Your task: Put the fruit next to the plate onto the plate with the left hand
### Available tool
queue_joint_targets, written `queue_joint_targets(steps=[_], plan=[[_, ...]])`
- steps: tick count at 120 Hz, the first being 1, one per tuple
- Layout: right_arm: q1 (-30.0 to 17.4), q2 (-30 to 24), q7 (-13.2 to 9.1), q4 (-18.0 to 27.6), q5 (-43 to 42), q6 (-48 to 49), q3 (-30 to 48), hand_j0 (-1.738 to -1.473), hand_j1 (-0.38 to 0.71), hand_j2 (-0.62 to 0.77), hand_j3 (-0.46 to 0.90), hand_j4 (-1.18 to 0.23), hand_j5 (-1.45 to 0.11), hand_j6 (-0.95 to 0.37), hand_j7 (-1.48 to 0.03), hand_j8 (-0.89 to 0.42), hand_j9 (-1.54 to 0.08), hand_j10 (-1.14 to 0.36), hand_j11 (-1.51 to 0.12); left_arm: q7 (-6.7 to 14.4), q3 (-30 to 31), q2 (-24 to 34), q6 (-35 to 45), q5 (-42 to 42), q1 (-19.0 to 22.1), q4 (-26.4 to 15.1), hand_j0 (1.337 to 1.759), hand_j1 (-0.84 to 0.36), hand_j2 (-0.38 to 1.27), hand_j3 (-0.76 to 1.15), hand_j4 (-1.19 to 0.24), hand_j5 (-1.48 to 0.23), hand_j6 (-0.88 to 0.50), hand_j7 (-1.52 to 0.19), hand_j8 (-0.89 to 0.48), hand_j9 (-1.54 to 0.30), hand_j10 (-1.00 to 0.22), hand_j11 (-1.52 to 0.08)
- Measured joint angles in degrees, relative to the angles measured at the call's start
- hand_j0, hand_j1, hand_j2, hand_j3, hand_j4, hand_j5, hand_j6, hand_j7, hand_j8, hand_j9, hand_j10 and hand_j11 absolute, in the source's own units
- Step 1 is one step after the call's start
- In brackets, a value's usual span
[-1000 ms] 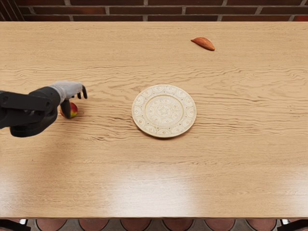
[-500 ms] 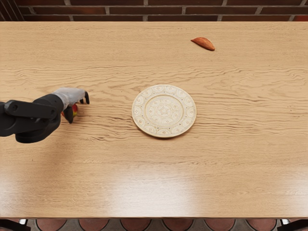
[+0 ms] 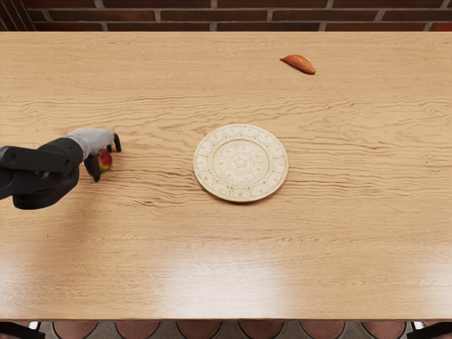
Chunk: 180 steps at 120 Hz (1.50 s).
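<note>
Single cam only, head view: up high, tilted down over light wooden surface (image 3: 339,268), facing red brick wall (image 3: 212,14) past far edge. Medium range, cream patterned round plate (image 3: 241,162) roughly mid-frame.

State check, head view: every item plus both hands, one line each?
left hand: open around red-yellow fruit.
red-yellow fruit: on table, apart from plate.
plate: flat, nothing on it.
orange-brown wedge: lying near far edge, untouched.
right hand: not in view.

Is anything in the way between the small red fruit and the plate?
Nothing visible stands between the fruit, at the left hand, and the plate; the orange piece lies far back, off that path.
</note>
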Motion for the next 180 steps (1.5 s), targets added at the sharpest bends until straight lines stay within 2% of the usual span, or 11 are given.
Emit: queue_joint_targets(steps=[10,22,33,43,58,63,75,101,119,144,180], plan=[[0.0,0.0,0.0,0.0,0.0,0.0,0.0,-1.658,-0.32,-0.01,0.00,-0.03,-0.03,-0.03,-0.03,-0.03,-0.03,-0.03,-0.03,-0.1,0.0,0.0,0.0,-0.9,0.0,-0.1,1.594,-0.24,-0.01,0.79,-0.29,-0.69,-0.19,-0.91,-0.40,-0.55,-0.47,-0.61],[0.0,0.0,0.0,0.0,0.0,0.0,0.0,-1.658,-0.32,-0.01,0.00,-0.03,-0.03,-0.03,-0.03,-0.03,-0.03,-0.03,-0.03,-0.1,0.0,0.0,0.1,-1.5,-0.1,-0.2,1.605,-0.33,0.15,0.81,-0.27,-0.71,-0.17,-0.93,-0.36,-0.61,-0.58,-0.76],[0.0,0.0,0.0,0.0,0.0,0.0,0.0,-1.658,-0.32,-0.01,0.00,-0.03,-0.03,-0.03,-0.03,-0.03,-0.03,-0.03,-0.03,-0.1,-0.1,0.1,0.1,-1.8,0.0,-0.3,1.616,-0.42,0.26,0.73,-0.28,-0.70,-0.17,-0.92,-0.36,-0.61,-0.68,-0.89],[0.0,0.0,0.0,0.0,0.0,0.0,0.0,-1.658,-0.32,-0.01,0.00,-0.03,-0.03,-0.03,-0.03,-0.03,-0.03,-0.03,-0.03,-0.3,-0.1,0.1,0.2,-2.7,-0.1,-0.2,1.628,-0.47,0.36,0.68,-0.28,-0.69,-0.16,-0.93,-0.33,-0.64,-0.71,-0.98],[0.0,0.0,0.0,0.0,0.0,0.0,0.0,-1.658,-0.32,-0.01,0.00,-0.03,-0.03,-0.03,-0.03,-0.03,-0.03,-0.03,-0.03,-0.4,-0.3,0.1,0.2,-3.8,-0.1,-0.1,1.645,-0.52,0.42,0.55,-0.32,-0.64,-0.18,-0.91,-0.35,-0.62,-0.66,-1.05],[0.0,0.0,0.0,0.0,0.0,0.0,0.0,-1.658,-0.32,-0.01,0.00,-0.03,-0.03,-0.03,-0.03,-0.03,-0.03,-0.03,-0.03,-0.4,-0.4,0.3,0.1,-3.9,-0.3,-0.1,1.647,-0.53,0.38,0.47,-0.38,-0.67,-0.24,-0.86,-0.39,-0.66,-0.68,-1.07],[0.0,0.0,0.0,0.0,0.0,0.0,0.0,-1.658,-0.32,-0.01,0.00,-0.03,-0.03,-0.03,-0.03,-0.03,-0.03,-0.03,-0.03,-0.4,-0.5,0.5,0.0,-4.5,-0.5,-0.1,1.647,-0.49,0.35,0.29,-0.55,-0.86,-0.25,-0.98,-0.33,-0.85,-0.75,-1.11],[0.0,0.0,0.0,0.0,0.0,0.0,0.0,-1.658,-0.32,-0.01,0.00,-0.03,-0.03,-0.03,-0.03,-0.03,-0.03,-0.03,-0.03,-0.5,-1.0,1.2,-1.4,-8.2,-2.7,-0.5,1.644,-0.47,0.40,0.10,-0.52,-1.07,-0.25,-1.12,-0.26,-1.08,-0.77,-1.16],[0.0,0.0,0.0,0.0,0.0,0.0,0.0,-1.658,-0.32,-0.01,0.00,-0.03,-0.03,-0.03,-0.03,-0.03,-0.03,-0.03,-0.03,-0.6,-2.9,1.6,-2.1,-11.8,-5.3,-0.9,1.647,-0.35,0.32,0.05,-0.58,-1.15,-0.28,-1.17,-0.28,-1.15,-0.81,-1.17],[0.0,0.0,0.0,0.0,0.0,0.0,0.0,-1.658,-0.32,-0.01,0.00,-0.03,-0.03,-0.03,-0.03,-0.03,-0.03,-0.03,-0.03,-0.9,-9.2,1.1,-5.5,-17.3,-8.5,-2.7,1.650,-0.33,0.31,0.02,-0.58,-1.22,-0.27,-1.20,-0.28,-1.20,-0.82,-1.17],[0.0,0.0,0.0,0.0,0.0,0.0,0.0,-1.658,-0.32,-0.01,0.00,-0.03,-0.03,-0.03,-0.03,-0.03,-0.03,-0.03,-0.03,-0.9,-17.8,-4.1,-9.8,-20.7,-10.8,-4.9,1.652,-0.30,0.29,0.00,-0.59,-1.28,-0.26,-1.26,-0.27,-1.21,-0.79,-1.16]])
